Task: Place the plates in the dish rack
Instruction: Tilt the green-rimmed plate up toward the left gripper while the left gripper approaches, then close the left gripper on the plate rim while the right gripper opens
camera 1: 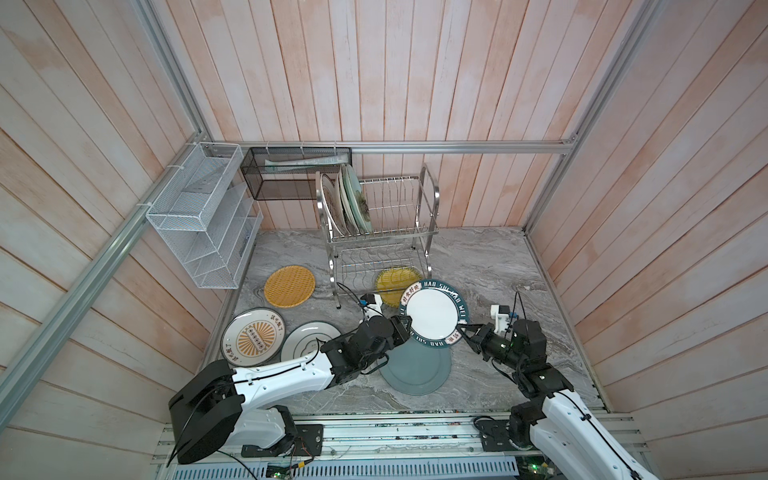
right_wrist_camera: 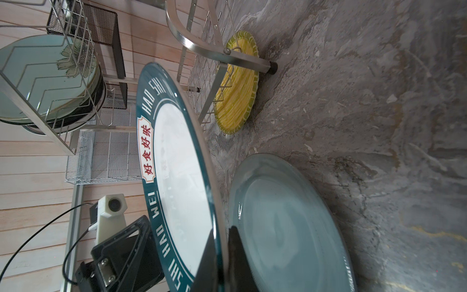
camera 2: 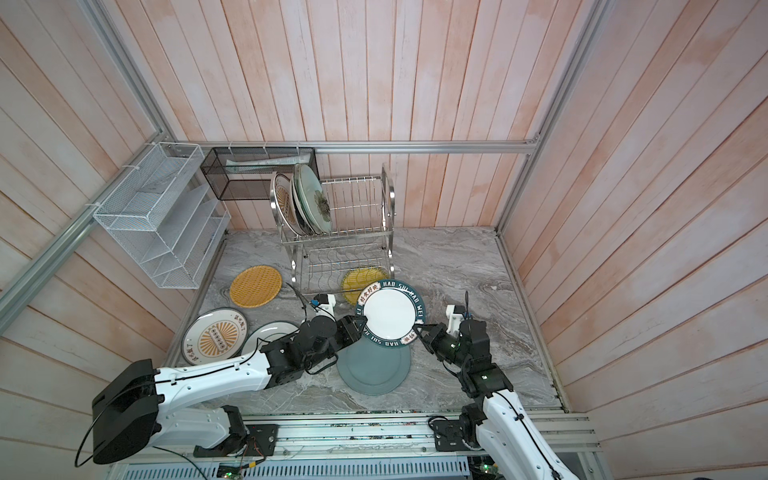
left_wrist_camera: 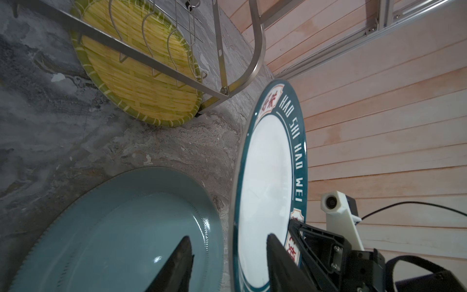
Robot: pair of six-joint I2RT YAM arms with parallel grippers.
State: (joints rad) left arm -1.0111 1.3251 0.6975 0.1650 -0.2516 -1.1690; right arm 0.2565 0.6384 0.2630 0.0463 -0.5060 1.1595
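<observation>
While your right pincer [camera 1: 462, 331] clamps the teal-rim plate [camera 1: 434, 316] and your left pincer [camera 1: 409, 322] gapes astride its rim, letting go early could drop it onto the grey-blue plate [camera 1: 419, 374] below.

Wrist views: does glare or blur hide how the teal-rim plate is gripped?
Left wrist view: teal-rim plate sharp, lettering legible, left gripper dark but distinct. Right wrist view: plate's near rim soft, dull sheen on its centre, right gripper a featureless black silhouette.
</observation>
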